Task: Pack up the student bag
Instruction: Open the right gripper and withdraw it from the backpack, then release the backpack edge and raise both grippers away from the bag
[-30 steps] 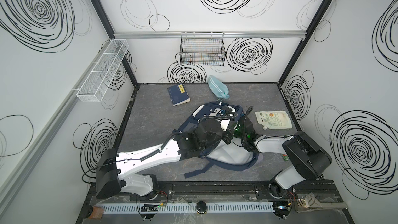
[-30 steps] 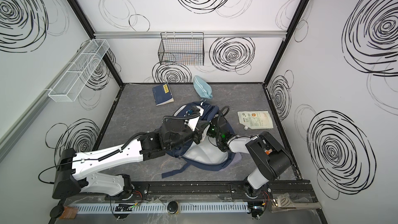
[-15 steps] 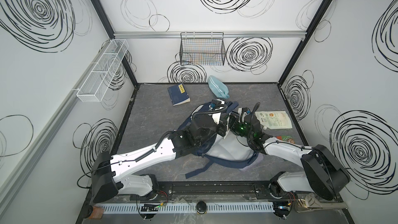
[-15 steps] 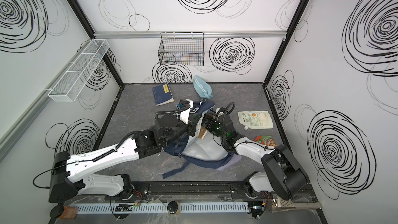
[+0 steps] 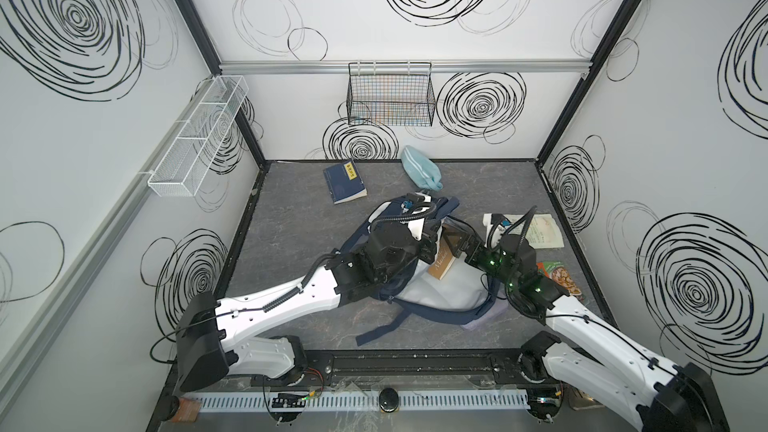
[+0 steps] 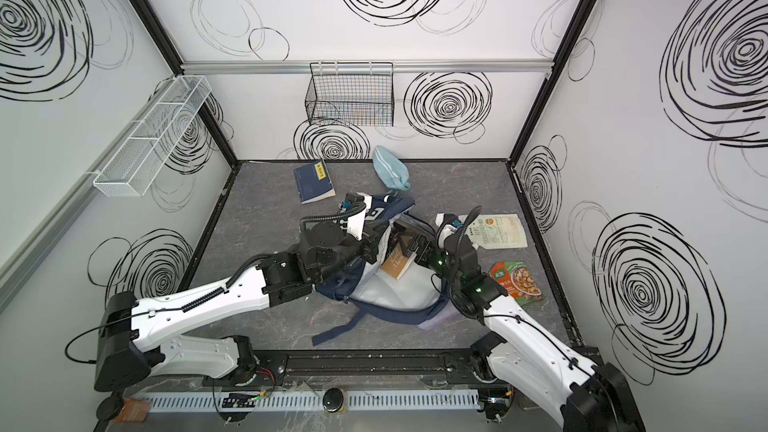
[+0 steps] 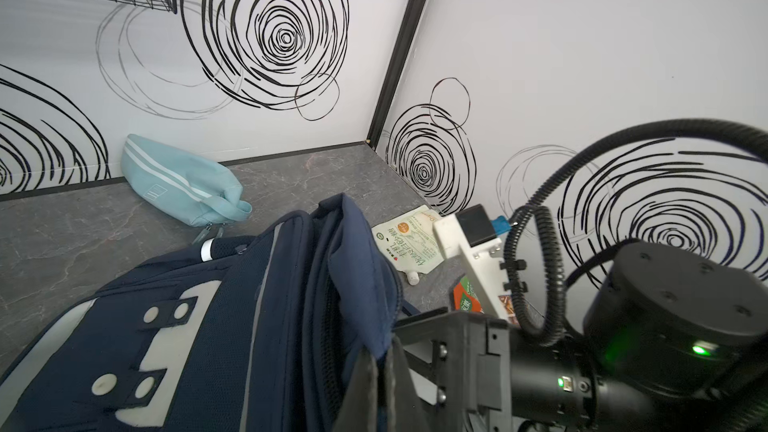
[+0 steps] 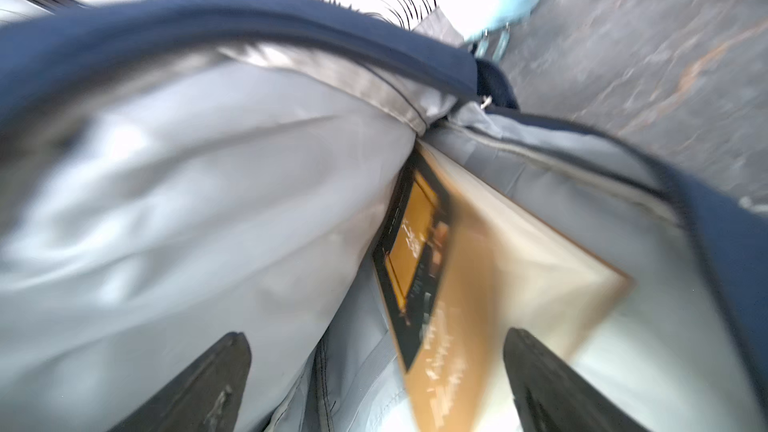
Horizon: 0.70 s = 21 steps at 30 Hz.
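We see the navy blue fabric student bag (image 5: 440,301) in the middle of the grey marbled tabletop (image 5: 299,234). Our left gripper (image 7: 378,357) pinches its raised rim. The right gripper (image 8: 376,336), spread wide, is nearer the brown paper-covered book (image 5: 441,264), which lies at its 9 o'clock with the long axis about 1-to-7.

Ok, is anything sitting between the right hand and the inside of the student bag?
Yes: a brown book lies between the fingers of the open right hand, partly inside the mouth of the student bag.
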{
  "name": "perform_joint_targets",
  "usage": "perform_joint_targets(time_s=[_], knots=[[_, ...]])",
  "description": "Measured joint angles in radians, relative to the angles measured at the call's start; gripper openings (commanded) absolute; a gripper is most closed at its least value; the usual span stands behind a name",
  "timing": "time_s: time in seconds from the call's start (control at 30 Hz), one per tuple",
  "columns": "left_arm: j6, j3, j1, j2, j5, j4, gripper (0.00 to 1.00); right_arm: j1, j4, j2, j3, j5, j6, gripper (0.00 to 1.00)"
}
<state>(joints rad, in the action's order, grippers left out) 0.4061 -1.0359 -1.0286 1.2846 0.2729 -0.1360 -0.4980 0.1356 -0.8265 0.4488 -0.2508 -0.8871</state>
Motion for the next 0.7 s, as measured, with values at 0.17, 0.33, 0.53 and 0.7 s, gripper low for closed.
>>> perform_joint_targets(time_s=[0.17,0.33,0.53,0.7], knots=[[0.006,0.005,0.004,0.013,-0.018,-0.002,0.0,0.022,-0.093,0.09,0.008,0.055,0.051,0.95],[0.01,0.017,0.005,0.016,-0.039,-0.023,0.55,0.027,-0.194,0.154,0.095,0.166,0.136,0.91],[0.013,0.045,0.023,-0.033,-0.03,-0.068,0.68,0.029,-0.205,0.219,0.231,0.333,0.263,0.88],[0.011,0.05,0.107,-0.105,-0.016,-0.068,0.69,0.034,-0.156,0.148,0.32,0.397,0.348,0.86]])
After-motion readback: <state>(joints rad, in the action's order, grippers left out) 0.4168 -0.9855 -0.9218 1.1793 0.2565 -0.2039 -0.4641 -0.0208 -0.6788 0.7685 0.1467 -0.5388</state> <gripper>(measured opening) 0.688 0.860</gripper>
